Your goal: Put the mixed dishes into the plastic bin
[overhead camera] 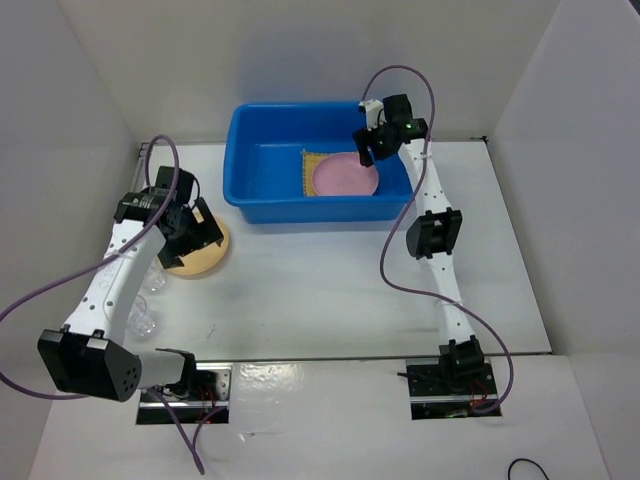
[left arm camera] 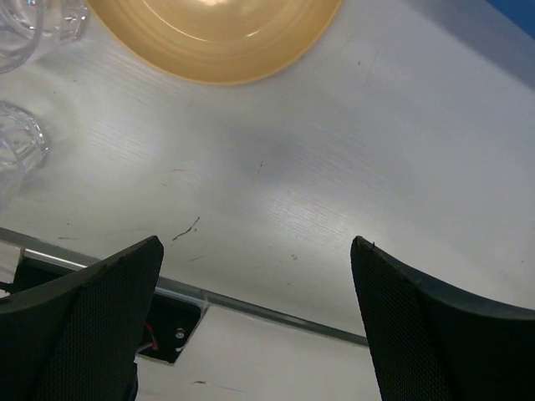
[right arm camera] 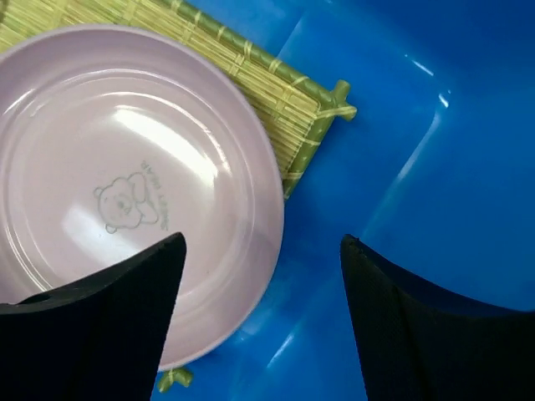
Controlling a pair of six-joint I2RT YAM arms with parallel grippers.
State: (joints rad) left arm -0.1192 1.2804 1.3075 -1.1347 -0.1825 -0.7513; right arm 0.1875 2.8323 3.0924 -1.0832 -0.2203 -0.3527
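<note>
One of four dishes is in; three wait on the table.
Nearest me, both cups point(overhead camera: 146, 300) stand on the table point(overhead camera: 320, 290), the tan plate point(overhead camera: 200, 258) just beyond them. My left claw point(left arm camera: 255, 246) hangs wide open and empty, that plate a little ahead of its tips. Farther off, in the bin point(overhead camera: 235, 150), the pink plate point(right arm camera: 125, 192) lies on the mat point(right arm camera: 276, 83). My right claw point(right arm camera: 262, 242) hovers over the plate's edge, jaws apart, gripping nothing.

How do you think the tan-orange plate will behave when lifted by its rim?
Probably stiff, as the tan-orange plate looks moulded. Its glossy sheen suggests a slippery rim. Lying flat on the table, it seems unlikely to roll.
</note>
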